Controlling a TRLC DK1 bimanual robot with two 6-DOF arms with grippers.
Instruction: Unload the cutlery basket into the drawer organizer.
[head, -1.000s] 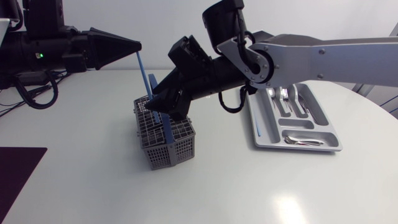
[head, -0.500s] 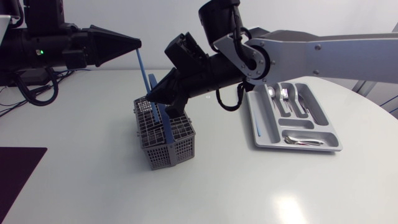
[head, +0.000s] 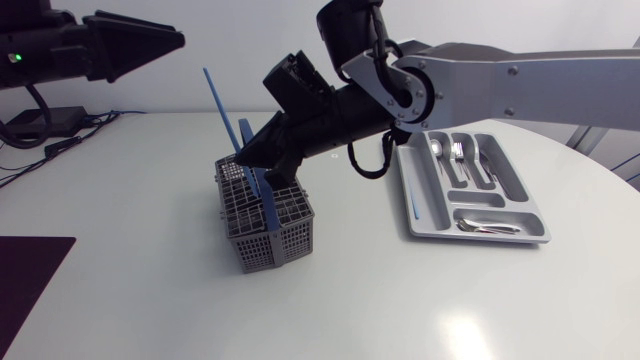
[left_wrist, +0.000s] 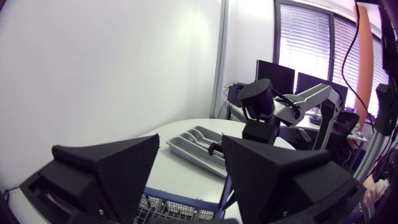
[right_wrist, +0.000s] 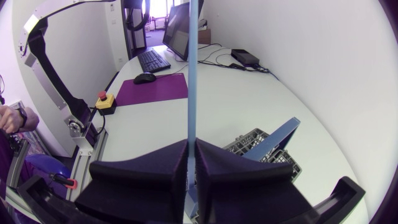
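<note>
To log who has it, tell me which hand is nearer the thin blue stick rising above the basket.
Right. The right hand is shut on the blue stick just above the cutlery basket. The left hand is open, off beyond the stick's top end, not touching it.

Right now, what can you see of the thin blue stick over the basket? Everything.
The thin blue stick is long, straight, slim and light blue, and looks like plastic. It stands tilted, its free top end leaning toward the left arm's side. The right gripper is shut on its lower part, just above the grey cutlery basket. Its lower end is hidden. The left gripper is open and apart from it.
</note>
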